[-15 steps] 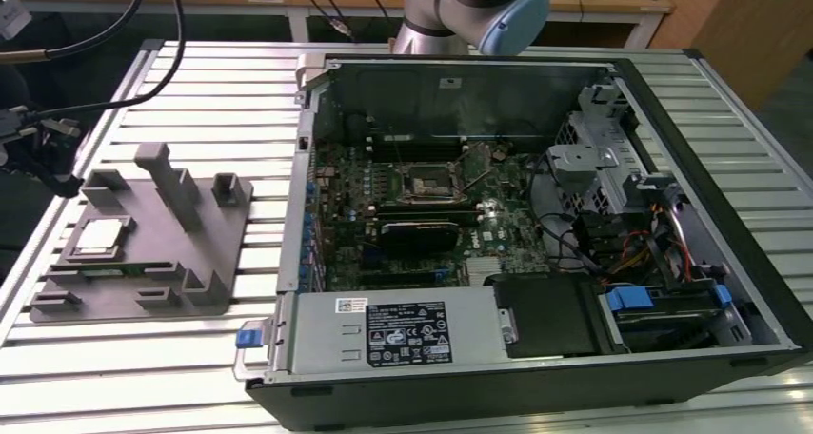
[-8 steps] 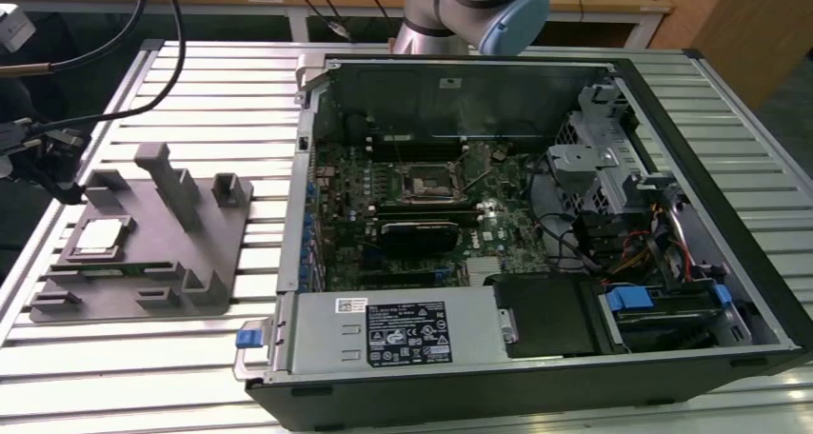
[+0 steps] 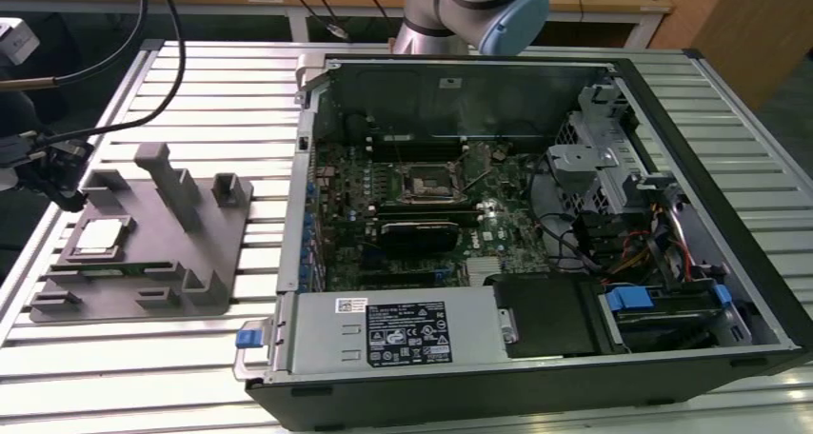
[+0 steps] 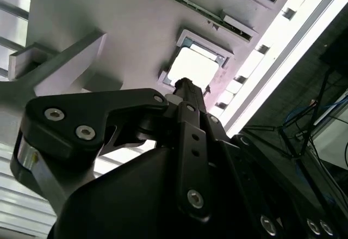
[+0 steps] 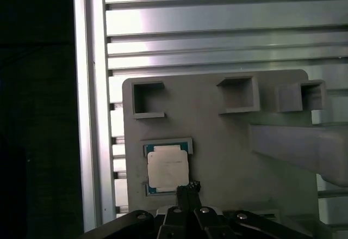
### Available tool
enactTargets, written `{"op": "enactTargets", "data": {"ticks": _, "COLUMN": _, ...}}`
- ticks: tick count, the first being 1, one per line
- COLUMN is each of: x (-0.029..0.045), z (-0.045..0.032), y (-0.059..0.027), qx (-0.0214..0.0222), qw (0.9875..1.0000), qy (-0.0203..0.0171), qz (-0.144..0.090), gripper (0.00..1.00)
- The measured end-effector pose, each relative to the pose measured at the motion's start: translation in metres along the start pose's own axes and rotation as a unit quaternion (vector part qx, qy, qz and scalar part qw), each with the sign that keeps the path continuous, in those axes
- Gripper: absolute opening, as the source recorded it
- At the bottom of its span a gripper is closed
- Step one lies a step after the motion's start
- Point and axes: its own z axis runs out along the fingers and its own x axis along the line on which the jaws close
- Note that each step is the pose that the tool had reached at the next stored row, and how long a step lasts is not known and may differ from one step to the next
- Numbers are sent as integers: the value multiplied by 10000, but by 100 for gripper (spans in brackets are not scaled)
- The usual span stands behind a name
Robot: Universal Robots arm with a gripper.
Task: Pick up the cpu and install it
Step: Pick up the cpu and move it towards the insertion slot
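The cpu [image 3: 99, 236] is a small silver square lying flat in a recess of the grey fixture plate [image 3: 190, 253], at the exterior view's left. In both wrist views the cpu [image 5: 167, 168] [image 4: 193, 67] sits in its pocket with a thin pale rim showing. My gripper [image 3: 67, 198] hangs above the plate's far-left corner, a little above the cpu. Its dark fingertips [image 5: 187, 187] are pressed together beside one edge of the chip, holding nothing. The motherboard socket [image 3: 424, 185], black-framed with a dark centre, lies inside the open computer case [image 3: 711, 291].
The fixture plate carries upright grey posts [image 3: 166, 182] and several small empty pockets [image 5: 147, 98]. A black finned block [image 3: 420, 232] sits below the socket. Cables [image 3: 140, 82] trail to the gripper over the ribbed aluminium table [image 3: 242, 101]. The arm's base [image 3: 470, 6] stands behind the case.
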Motion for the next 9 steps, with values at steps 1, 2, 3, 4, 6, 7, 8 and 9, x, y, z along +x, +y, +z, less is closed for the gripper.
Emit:
{"op": "enactTargets", "data": {"ticks": 1, "x": 7, "z": 16, "y": -1, "qx": 0, "qw": 10000, "qy": 0, "qz": 0, "gripper": 11}}
{"op": "enactTargets", "data": {"ticks": 2, "x": 14, "z": 33, "y": -3, "qx": 0, "qw": 10000, "qy": -1, "qz": 0, "gripper": 11}}
{"op": "enactTargets", "data": {"ticks": 3, "x": 20, "z": 50, "y": -4, "qx": -1, "qw": 10000, "qy": -1, "qz": 0, "gripper": 11}}
{"op": "enactTargets", "data": {"ticks": 4, "x": 26, "z": 67, "y": -6, "qx": -1, "qw": 10000, "qy": -1, "qz": 0, "gripper": 11}}
{"op": "enactTargets", "data": {"ticks": 6, "x": 37, "z": 102, "y": -8, "qx": -1, "qw": 10000, "qy": -1, "qz": 0, "gripper": 11}}
{"op": "enactTargets", "data": {"ticks": 7, "x": 42, "z": 120, "y": -9, "qx": 0, "qw": 10000, "qy": -1, "qz": 0, "gripper": 11}}
{"op": "enactTargets", "data": {"ticks": 8, "x": 48, "z": 138, "y": -11, "qx": -1, "qw": 10000, "qy": -1, "qz": 0, "gripper": 11}}
{"op": "enactTargets", "data": {"ticks": 9, "x": 53, "z": 156, "y": -12, "qx": -1, "qw": 10000, "qy": -1, "qz": 0, "gripper": 11}}
